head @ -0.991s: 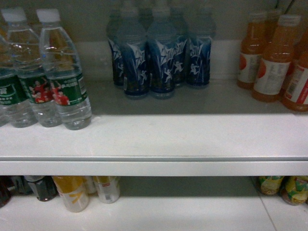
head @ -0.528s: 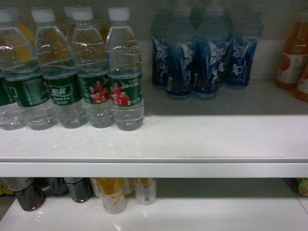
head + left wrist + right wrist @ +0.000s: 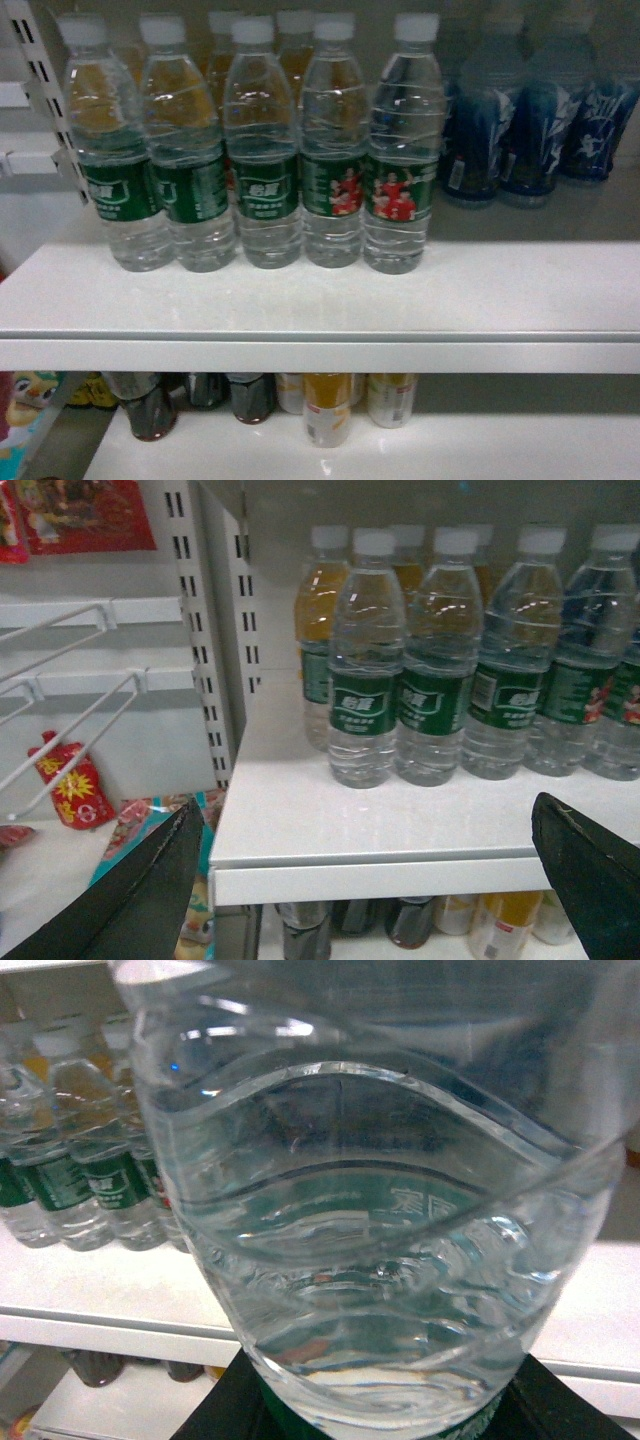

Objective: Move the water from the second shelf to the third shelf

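A clear ribbed water bottle (image 3: pixel 380 1210) fills the right wrist view, its side nearest the camera. My right gripper (image 3: pixel 375 1415) is shut on it, dark fingers on both sides of its green label. Several more green-labelled, white-capped water bottles (image 3: pixel 265 160) stand in rows at the left of the white shelf (image 3: pixel 320 300) in the head view, where neither gripper shows. The left wrist view has the same bottles (image 3: pixel 365 680). My left gripper (image 3: pixel 370 870) hangs open in front of the shelf edge, nothing between its black fingers (image 3: pixel 140 900).
Dark blue labelled bottles (image 3: pixel 530 130) stand to the right of the water. The shelf below holds dark cola bottles (image 3: pixel 150 405) and pale yellow bottles (image 3: pixel 327 405). A slotted upright (image 3: pixel 200 630), wire hooks and red snack packs (image 3: pixel 70 780) lie left of the shelf.
The head view has swung left. The water bottles have slid from the left edge toward the middle, and the orange juice bottles have left the frame.
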Available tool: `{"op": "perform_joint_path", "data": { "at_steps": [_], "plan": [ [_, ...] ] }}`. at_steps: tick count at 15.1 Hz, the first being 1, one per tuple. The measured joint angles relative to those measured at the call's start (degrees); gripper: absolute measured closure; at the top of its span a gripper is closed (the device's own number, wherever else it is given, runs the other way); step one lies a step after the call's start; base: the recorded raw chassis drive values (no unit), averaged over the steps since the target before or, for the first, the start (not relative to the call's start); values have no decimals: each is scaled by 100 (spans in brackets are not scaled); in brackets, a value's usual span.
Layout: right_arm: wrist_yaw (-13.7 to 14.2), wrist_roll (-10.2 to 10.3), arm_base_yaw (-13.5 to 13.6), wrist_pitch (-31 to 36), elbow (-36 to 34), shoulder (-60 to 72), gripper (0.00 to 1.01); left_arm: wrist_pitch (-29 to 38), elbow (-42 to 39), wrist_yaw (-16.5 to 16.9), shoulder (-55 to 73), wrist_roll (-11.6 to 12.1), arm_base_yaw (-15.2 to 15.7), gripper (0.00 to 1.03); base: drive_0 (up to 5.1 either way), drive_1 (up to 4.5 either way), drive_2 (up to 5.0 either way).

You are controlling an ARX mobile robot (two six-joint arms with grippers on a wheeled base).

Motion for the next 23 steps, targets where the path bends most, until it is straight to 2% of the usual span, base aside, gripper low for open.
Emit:
{"op": "perform_joint_path", "data": {
  "at_steps": [4,6,7,8,15,16,17,19,21,23],
  "plan": [
    [-4,0,4,-26,0,9,64,20,0,-2,0,0,0,5,-491,250,250],
    [-151,-11,44,20,0,7,64,-4,0,-24,0,-2,0,5,-487,253,253],
    [-63,-11,35,-22,0,9,64,13,0,-13,0,-2,0,5,-487,253,253],
    [7,-11,11,-20,0,7,64,-4,0,-15,0,-2,0,5,0,0,0],
    [-4,-13,4,-4,0,7,64,4,0,-4,0,-2,0,5,0,0,0],
    [267,111,122,170,-13,17,64,4,0,-4,0,-2,0,5,0,0,0],
    [629,323,234,415,7,74,64,7,0,-7,0,-2,0,5,0,0,0],
    [688,538,337,629,260,385,64,4,0,-2,0,-2,0,5,0,0,0],
    [737,562,839,903,319,798,64,4,0,-2,0,-2,0,5,0,0,0],
    [935,505,1561,1620,319,1460,64,4,0,-2,0,-2,0,5,0,0,0]
  ]
}}
